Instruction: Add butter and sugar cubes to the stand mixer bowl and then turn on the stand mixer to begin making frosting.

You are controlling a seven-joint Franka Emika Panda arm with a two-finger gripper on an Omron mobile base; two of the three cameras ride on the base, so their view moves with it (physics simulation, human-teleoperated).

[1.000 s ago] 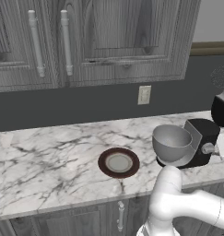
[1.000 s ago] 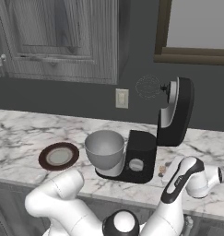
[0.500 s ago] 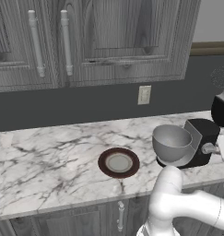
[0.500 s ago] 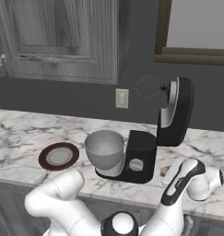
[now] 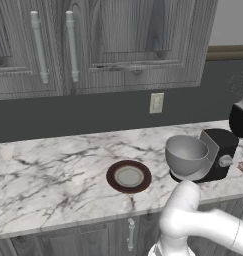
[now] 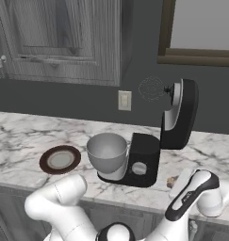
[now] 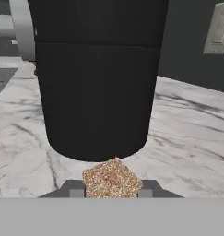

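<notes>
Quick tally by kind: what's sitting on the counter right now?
Stand mixer: 1
Mixer bowl: 1
Brown plate: 1
Sugar cubes, one clump between the fingers: 1
Total: 4

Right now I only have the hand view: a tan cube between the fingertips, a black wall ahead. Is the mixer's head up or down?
Observer: Up. The stand mixer has its head tilted back, and the whisk hangs in the air well above the bowl.
Operator: Which side is the bowl on?
Observer: The stand mixer bowl sits at the left of the mixer's base in both base views, with its top open.
Operator: And my cube?
Observer: The sugar cube is low by the counter, on the side of the base away from the bowl.
</notes>
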